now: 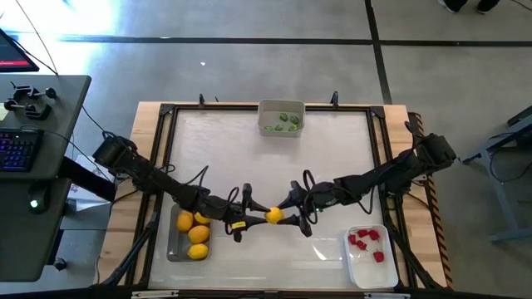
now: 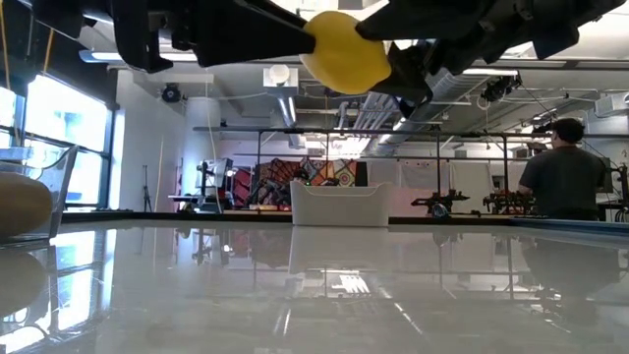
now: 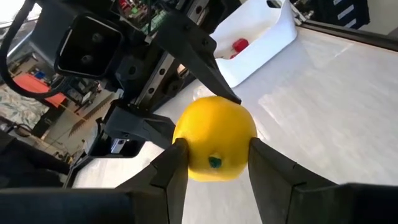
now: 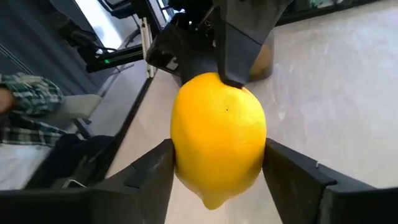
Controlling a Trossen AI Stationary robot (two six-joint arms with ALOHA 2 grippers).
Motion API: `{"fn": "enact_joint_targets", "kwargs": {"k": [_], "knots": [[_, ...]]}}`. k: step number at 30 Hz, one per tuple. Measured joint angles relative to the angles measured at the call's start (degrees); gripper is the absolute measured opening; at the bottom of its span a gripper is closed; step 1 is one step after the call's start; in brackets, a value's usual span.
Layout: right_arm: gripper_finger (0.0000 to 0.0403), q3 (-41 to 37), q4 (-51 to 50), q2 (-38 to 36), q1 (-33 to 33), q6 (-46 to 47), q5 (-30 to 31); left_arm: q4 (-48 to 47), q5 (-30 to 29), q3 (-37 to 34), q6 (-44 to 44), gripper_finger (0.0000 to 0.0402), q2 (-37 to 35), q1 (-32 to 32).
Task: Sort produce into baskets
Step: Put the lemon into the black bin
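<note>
A yellow lemon (image 1: 273,216) hangs in the air between my two grippers, over the table's near middle. It shows high above the tabletop in the low view (image 2: 344,49). My left gripper (image 1: 254,218) comes from the left and my right gripper (image 1: 293,213) from the right, and both are shut on it. Several more lemons lie in a tinted bin (image 1: 173,245) at the near left. Red strawberry pieces lie in a white bin (image 1: 363,267) at the near right. Green pieces lie in a pale bin (image 1: 281,130) at the far middle. My left gripper pinches the lemon (image 3: 214,140) between its two fingers (image 3: 177,165), on two opposite sides near the end with the green stem mark (image 3: 214,162). The fingers come level from the table's left. The lemon is lifted clear of the table. My right gripper pinches the lemon's two opposite sides (image 4: 180,143) between its two fingers (image 4: 289,171), coming level from the table's right. Its fingers stand turned against the left gripper's, one of whose fingers (image 4: 239,53) lies on the lemon's upper side.
The three bins stand along the table's edges. The middle of the white tabletop (image 1: 274,166) lies bare. A desk with a keyboard (image 1: 17,149) stands left of the table. A person (image 2: 565,172) stands in the room behind.
</note>
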Motion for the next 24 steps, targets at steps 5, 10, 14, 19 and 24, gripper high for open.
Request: {"fn": "enact_joint_targets", "kwargs": {"k": [5, 10, 14, 19, 24], "knots": [[0.0252, 1.09, -1.83, -0.46, -0.17, -3.85, 0.81, -1.74, -0.50, 0.00, 0.25, 0.0128, -1.48, -0.17], [0.0265, 4.00, -6.29, -0.50, -0.27, -9.88, 2.41, -5.26, -1.01, 0.00, 0.04, 0.0128, -3.53, -0.81], [0.0266, 6.54, -9.82, -0.50, -0.38, -18.48, 4.00, -9.96, -2.09, -0.02, -0.48, 0.0128, -6.23, -2.66], [0.0266, 10.99, -14.41, -0.59, -1.67, -24.79, 4.28, -16.67, -3.29, -0.02, -4.63, 0.0128, -11.96, -4.99], [0.0266, 13.87, -18.00, -0.59, -4.07, -28.21, 3.78, -23.95, -4.58, 0.00, -8.40, 0.0128, -17.32, -6.70]]}}
